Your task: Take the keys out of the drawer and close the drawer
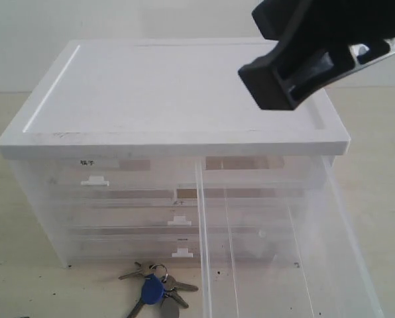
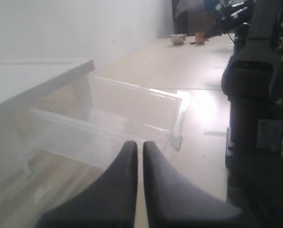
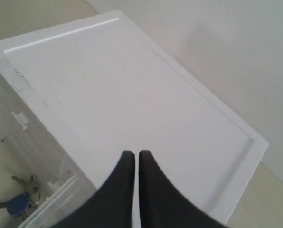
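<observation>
Exterior view: the keys (image 1: 156,291) lie on the table (image 1: 25,285) at nine o'clock of the open drawer (image 1: 205,265), already out; right claw (image 1: 272,89) pinched together, empty, above the cabinet top (image 1: 171,93), left claw (image 2: 136,144) also together. An off-centre push may skew the drawer or slide the light cabinet (image 1: 45,199)

Beige table (image 1: 25,291): drawer cabinet (image 1: 171,93), keys (image 1: 155,290).

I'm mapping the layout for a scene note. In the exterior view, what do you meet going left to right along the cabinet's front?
top-left drawer's tab handle → keys → pulled-out drawer
</observation>
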{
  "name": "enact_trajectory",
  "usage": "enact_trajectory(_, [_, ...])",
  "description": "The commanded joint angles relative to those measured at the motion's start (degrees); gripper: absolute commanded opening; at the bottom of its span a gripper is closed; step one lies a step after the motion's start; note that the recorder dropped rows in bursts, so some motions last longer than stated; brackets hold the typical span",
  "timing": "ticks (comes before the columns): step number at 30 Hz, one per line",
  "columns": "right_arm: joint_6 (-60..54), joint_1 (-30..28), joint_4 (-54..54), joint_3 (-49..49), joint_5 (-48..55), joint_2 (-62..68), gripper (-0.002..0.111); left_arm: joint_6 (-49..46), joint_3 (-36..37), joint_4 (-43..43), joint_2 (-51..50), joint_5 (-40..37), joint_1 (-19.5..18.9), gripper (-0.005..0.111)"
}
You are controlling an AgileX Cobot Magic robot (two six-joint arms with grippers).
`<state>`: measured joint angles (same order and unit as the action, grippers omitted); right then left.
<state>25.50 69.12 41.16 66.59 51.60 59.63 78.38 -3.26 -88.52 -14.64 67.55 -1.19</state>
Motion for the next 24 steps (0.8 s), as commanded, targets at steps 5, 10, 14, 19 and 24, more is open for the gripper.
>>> enact_trajectory(5, [0.3,0.0,1.0,-0.4,-0.4,0.7,0.0,6.6,-2.4,1.4,-0.4,-9.9,0.1,0.005])
enact_trajectory(10, [0.5,0.0,2.0,-1.5,-1.4,1.2,0.0,-4.5,-0.3,13.2,-5.6,-20.6,0.1,0.005])
enact_trajectory(14, [1.5,0.0,2.9,-2.1,-0.4,1.2,0.0,-8.8,-0.4,13.3,-15.3,-13.3,0.1,0.005])
enact_trajectory(19, [2.0,0.0,3.6,-2.1,0.3,1.2,0.0,-24.3,-0.4,22.9,-32.0,-10.4,0.1,0.005])
enact_trajectory(24, [2.0,0.0,3.6,-2.1,0.3,1.2,0.0,-33.2,-2.5,28.2,-46.5,-7.2,0.4,0.005])
